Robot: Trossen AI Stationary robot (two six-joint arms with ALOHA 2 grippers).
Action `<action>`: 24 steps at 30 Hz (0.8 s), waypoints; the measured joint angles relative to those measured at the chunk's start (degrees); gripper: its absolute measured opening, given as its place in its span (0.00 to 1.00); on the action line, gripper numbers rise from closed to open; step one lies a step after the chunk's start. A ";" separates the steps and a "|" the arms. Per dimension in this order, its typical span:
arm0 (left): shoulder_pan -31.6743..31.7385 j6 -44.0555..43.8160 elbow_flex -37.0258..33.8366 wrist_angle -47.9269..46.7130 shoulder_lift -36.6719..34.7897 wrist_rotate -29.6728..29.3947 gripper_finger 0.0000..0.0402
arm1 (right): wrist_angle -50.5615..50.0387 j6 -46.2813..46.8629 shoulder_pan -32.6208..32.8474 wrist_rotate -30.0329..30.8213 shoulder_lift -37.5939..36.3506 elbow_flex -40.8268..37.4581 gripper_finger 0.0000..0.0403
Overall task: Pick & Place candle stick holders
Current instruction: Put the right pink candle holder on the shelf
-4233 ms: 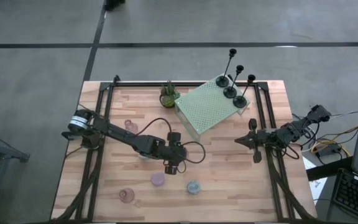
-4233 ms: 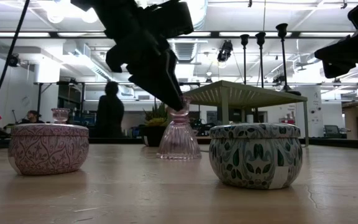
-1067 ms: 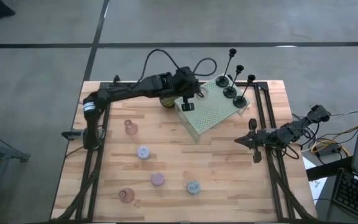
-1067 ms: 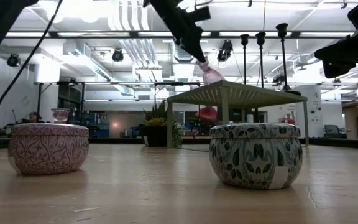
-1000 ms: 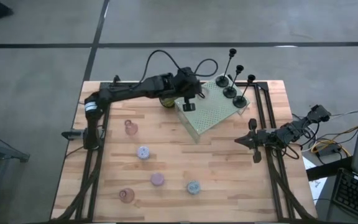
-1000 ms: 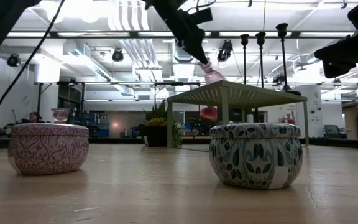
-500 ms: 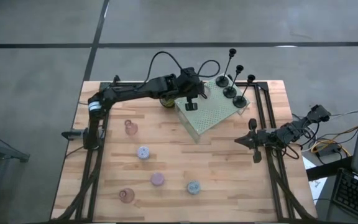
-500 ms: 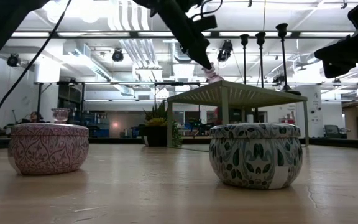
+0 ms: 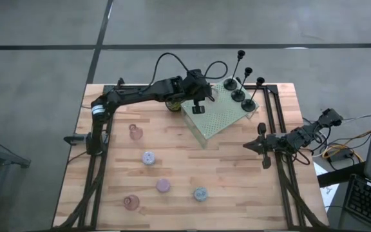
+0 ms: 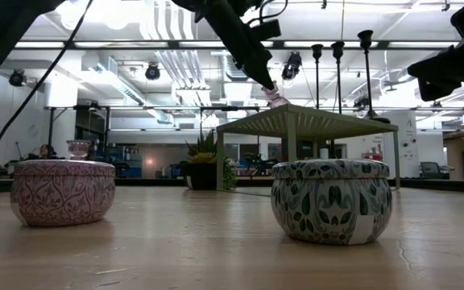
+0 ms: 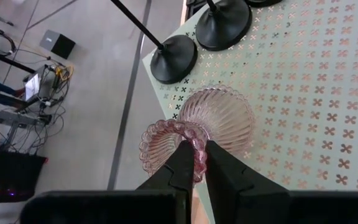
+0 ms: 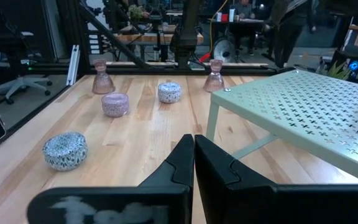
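The pale green perforated platform [image 9: 219, 113] near the far edge of the worktop [image 9: 237, 174] serves as the landmark here. The left tool [image 11: 194, 163] reaches over the platform's far left part, its two dark fingers [image 11: 180, 168] pinched on the scalloped rim of a pinkish glass cup [image 11: 213, 118]. The cup's ribbed base rests on the platform's surface, just beside the round bases of the three black holders [image 9: 240, 90] that stand in a row along the platform's far right edge, thin stems upright.

Beside the platform's left corner sits a small potted green plant [image 9: 172, 103]. Nearer than the platform, well apart from it, stand the rest: a second pink cup [image 9: 134, 132], a lilac round holder [image 9: 148, 157], a pink round holder [image 9: 163, 185], a blue round holder [image 9: 200, 193] and a third pink cup [image 9: 131, 203] closest to the near left corner (the pastel holders show leaf and flower patterns in the low view, but no readable lettering or brand).

The right tool [image 12: 194, 155] waits to the right of the platform, over the worktop's right edge, fingers pressed together with nothing between them.
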 joint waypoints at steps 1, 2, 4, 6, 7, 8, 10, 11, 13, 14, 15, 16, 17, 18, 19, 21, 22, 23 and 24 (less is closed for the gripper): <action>0.00 0.00 0.00 -0.01 0.00 0.00 0.08 | -0.01 0.00 0.00 -0.02 0.00 0.00 0.02; 0.00 -0.01 0.00 -0.02 0.00 0.00 0.08 | -0.01 0.06 0.00 0.01 0.02 0.00 0.02; 0.00 -0.11 -0.02 -0.04 0.00 0.01 0.08 | 0.00 0.25 -0.01 0.01 0.02 0.00 0.02; 0.00 -0.11 -0.06 0.00 0.00 0.01 0.08 | 0.00 0.08 0.00 0.01 0.02 0.00 0.02; 0.00 -0.13 -0.19 0.01 0.00 0.01 0.08 | -0.02 0.00 0.00 0.01 0.02 0.00 0.02; 0.00 -0.13 -0.44 0.04 0.00 0.00 0.08 | 0.00 0.01 0.00 -0.01 0.02 0.00 0.02; 0.00 -0.13 -0.74 0.01 0.00 -0.04 0.08 | 0.00 0.24 0.00 -0.01 0.02 0.00 0.02; 0.00 -0.14 -0.76 0.01 0.00 -0.06 0.08 | 0.00 0.24 0.00 0.00 0.02 0.00 0.02; 0.00 -0.14 -0.81 -0.15 -0.04 -0.04 0.08 | 0.00 0.06 0.00 0.00 0.00 0.00 0.02; 0.00 -0.15 -0.81 -0.11 -0.04 -0.02 0.09 | -0.02 -0.01 0.00 -0.02 -0.01 0.00 0.02; 0.00 -0.15 -0.81 -0.07 -0.04 -0.04 0.09 | 0.00 0.01 -0.01 0.01 -0.01 0.00 0.02; 0.00 -0.15 -0.81 -0.07 -0.04 -0.02 0.10 | 0.00 0.07 -0.01 0.01 -0.01 0.00 0.02; 0.00 -0.15 -0.81 -0.06 -0.04 -0.02 0.11 | -0.02 0.25 0.00 -0.02 -0.01 0.00 0.02; 0.02 -0.15 -0.81 0.00 -0.04 -0.02 0.12 | 0.00 0.23 0.00 0.01 -0.01 0.00 0.02; 0.02 -0.17 -0.81 0.16 -0.04 -0.04 0.14 | 0.00 0.20 -0.02 -0.01 -0.01 0.00 0.02; 0.09 -0.66 -0.81 0.23 -0.07 -0.04 0.17 | -0.01 -0.01 0.00 -0.01 -0.01 0.00 0.02; 0.08 -0.86 -0.81 0.27 -0.09 -0.04 0.18 | 0.00 0.02 0.00 0.01 -0.01 0.00 0.02; 0.07 -0.94 -0.81 0.41 -0.09 -0.04 0.19 | -0.02 0.08 0.00 0.01 -0.01 0.00 0.02; 0.09 -1.12 -0.81 0.72 -0.09 -0.03 0.20 | -0.01 0.25 -0.01 -0.01 -0.01 0.00 0.02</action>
